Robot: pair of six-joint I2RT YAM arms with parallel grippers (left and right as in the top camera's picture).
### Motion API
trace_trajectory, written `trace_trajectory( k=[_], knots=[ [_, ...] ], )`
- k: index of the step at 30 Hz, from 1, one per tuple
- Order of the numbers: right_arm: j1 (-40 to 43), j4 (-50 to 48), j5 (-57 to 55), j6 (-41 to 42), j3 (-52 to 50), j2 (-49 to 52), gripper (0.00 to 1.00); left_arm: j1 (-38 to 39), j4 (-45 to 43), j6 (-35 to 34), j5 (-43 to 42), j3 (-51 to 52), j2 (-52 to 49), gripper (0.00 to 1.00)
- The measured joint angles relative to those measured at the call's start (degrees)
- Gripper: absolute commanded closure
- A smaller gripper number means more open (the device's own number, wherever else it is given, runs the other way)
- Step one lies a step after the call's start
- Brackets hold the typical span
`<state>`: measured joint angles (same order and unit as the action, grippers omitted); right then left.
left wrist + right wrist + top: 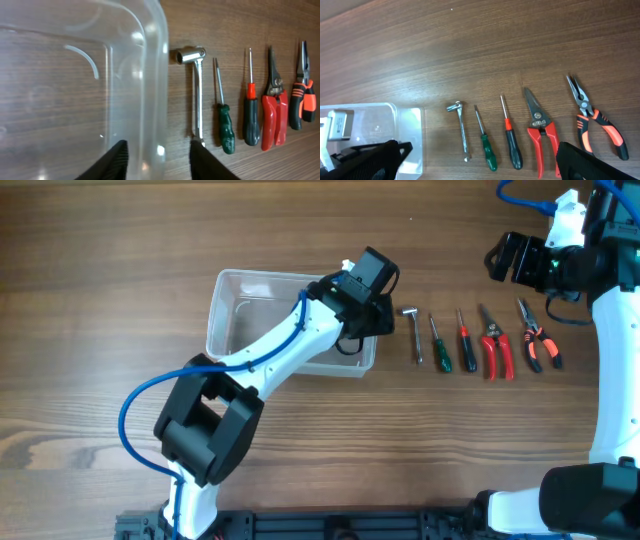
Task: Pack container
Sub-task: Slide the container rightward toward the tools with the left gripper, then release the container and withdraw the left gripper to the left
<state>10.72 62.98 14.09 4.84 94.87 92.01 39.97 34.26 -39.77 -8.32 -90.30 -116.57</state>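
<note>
The container point(222, 310) is a clear plastic tub left of centre, and it looks empty. My left gripper point(368, 320) is open at the tub's right end. In the left wrist view its fingers point(157, 162) straddle the tub's right wall point(155, 60), one inside and one outside, with gaps on both sides. My right gripper point(510, 258) hangs high at the far right, open and empty. Its wide-spread fingers point(480, 165) frame the row of tools from above. The tub also shows in the right wrist view point(405, 125).
A row of hand tools lies right of the tub: a socket wrench point(415, 332), a green screwdriver point(439, 348), a red-and-black screwdriver point(466, 345), red snips point(496, 352) and orange-black pliers point(540, 345). The socket wrench point(197, 95) lies close to the left gripper's outer finger.
</note>
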Motion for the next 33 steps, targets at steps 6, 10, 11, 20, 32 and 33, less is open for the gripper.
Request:
trace_trajectory(
  k=[6,10,11,20,32,33],
  knots=[
    [0.00,-0.02,0.04,0.00,0.00,0.00,0.00,-3.50,1.44,4.92,0.42,0.00,2.67,0.75],
    [0.00,-0.22,0.07,-0.02,0.02,0.00,0.00,-6.80,6.10,9.66,3.21,-0.02,9.57,0.89],
    [0.00,-0.22,0.04,0.00,0.02,0.00,0.00,-7.80,7.89,11.39,4.59,-0.02,11.82,0.89],
    [0.00,-0.39,0.07,-0.02,0.00,0.00,0.00,-16.24,23.06,18.08,11.47,-0.20,18.64,0.63],
    [0.00,-1.25,0.07,-0.02,0.02,0.00,0.00,-28.44,29.64,19.67,19.87,-0.11,18.21,0.62],
    [0.00,-1.33,0.07,0.00,0.00,0.00,0.00,-29.94,29.62,20.00,20.09,-0.11,17.99,0.62]
  ],
)
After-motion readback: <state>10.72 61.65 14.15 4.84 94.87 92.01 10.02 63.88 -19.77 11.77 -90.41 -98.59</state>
